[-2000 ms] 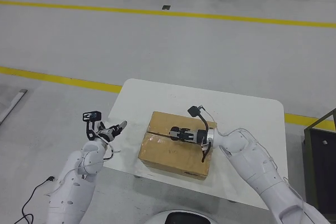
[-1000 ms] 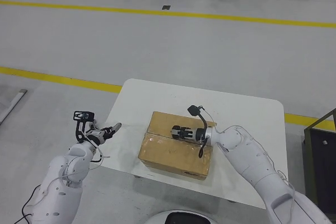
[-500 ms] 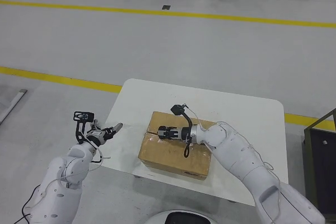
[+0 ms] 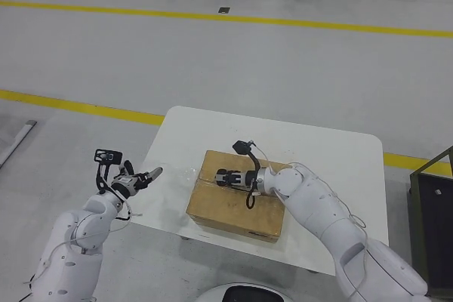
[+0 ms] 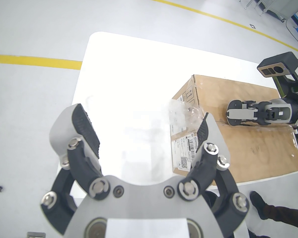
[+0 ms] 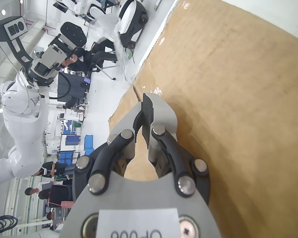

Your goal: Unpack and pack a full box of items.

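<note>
Hovering over box (image 4: 228,213) top seam: right gripper (image 4: 220,179), pinched closed.

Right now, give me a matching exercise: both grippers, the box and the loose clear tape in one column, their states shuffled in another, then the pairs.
Column one
1. left gripper
2. right gripper
3. cardboard box
4. clear tape

Column two
A. fingers shut, on the box's top seam
B. flaps closed, resting on the white table
C. fingers open, apart from the box
D. crumpled, sticking up at the box's end

Pairs: 1-C, 2-A, 3-B, 4-D
</note>
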### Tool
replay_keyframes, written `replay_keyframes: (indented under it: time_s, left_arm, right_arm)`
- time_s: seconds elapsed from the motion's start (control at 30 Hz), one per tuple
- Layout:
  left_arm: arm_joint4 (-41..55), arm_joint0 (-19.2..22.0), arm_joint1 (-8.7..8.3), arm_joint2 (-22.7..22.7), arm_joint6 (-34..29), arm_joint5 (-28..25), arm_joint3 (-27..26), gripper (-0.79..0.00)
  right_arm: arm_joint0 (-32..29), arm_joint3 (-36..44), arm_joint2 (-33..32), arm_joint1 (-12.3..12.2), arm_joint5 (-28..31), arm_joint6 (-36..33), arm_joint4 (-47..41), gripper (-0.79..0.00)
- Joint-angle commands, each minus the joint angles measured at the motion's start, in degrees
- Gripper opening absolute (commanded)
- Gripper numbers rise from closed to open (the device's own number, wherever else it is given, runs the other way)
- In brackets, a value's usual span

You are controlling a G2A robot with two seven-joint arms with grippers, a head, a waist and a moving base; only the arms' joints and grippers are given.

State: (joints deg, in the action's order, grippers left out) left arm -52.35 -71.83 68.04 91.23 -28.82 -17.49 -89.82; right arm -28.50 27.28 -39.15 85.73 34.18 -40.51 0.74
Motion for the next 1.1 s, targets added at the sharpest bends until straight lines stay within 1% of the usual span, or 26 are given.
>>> replay_keyframes:
  time_s: [0.0,0.13,0.3,0.37,0.43,0.47,0.53,0.63,0.7,0.8,0.9,1.07]
  left_arm:
    - [-0.60,-0.24,-0.15,0.42,0.30,0.22,-0.38,0.000]
    - [-1.75,-1.09,-0.38,1.52,1.53,1.85,-1.41,0.000]
    - [-3.64,-3.26,-0.42,1.48,4.15,4.18,-4.79,0.000]
    - [-4.24,-4.47,-0.39,0.83,5.12,4.16,-7.05,0.000]
    - [-5.07,-5.91,-0.34,-0.30,6.43,3.39,-9.55,0.000]
    - [-5.44,-6.85,-0.28,-1.22,7.29,2.91,-11.16,0.000]
    - [-6.76,-7.82,-0.23,-2.68,8.06,2.31,-13.10,0.000]
    - [-10.52,-8.98,-0.15,-5.97,9.30,0.88,-15.78,0.000]
    - [-11.07,-9.34,0.02,-8.33,10.07,0.16,-16.45,0.000]
    - [-13.02,-8.93,0.19,-10.86,10.44,0.38,-16.53,0.000]
    - [-13.02,-8.93,0.19,-10.86,10.44,0.38,-16.53,0.000]
    - [-13.02,-8.93,0.19,-10.86,10.44,0.38,-16.53,0.000]
  right_arm:
    - [0.25,-0.68,-0.04,0.24,0.18,0.05,0.02,-0.785]
    - [0.93,-1.43,-0.49,0.53,1.51,0.34,-0.14,-0.785]
    - [1.88,-0.16,-1.80,-0.13,6.91,3.63,1.71,-0.785]
    - [2.15,0.99,-2.39,-0.95,9.83,6.08,4.65,-0.785]
    - [1.97,2.64,-3.19,-2.13,12.07,10.04,9.06,-0.785]
    - [1.53,3.63,-4.05,-3.20,12.84,13.47,12.80,-0.785]
    - [0.33,5.84,-5.26,-4.69,12.84,17.79,17.84,-0.785]
    - [-3.77,12.07,-8.67,-7.92,10.21,25.21,27.20,-0.785]
    - [-8.38,18.80,-12.18,-10.29,7.77,28.95,31.78,-0.785]
    - [-17.10,32.37,-18.94,-13.82,3.21,29.77,37.04,-0.785]
    - [-26.93,47.90,-26.43,-16.59,-1.86,27.23,39.53,-0.785]
    - [-26.93,47.90,-26.43,-16.59,-1.86,27.23,39.53,-0.785]
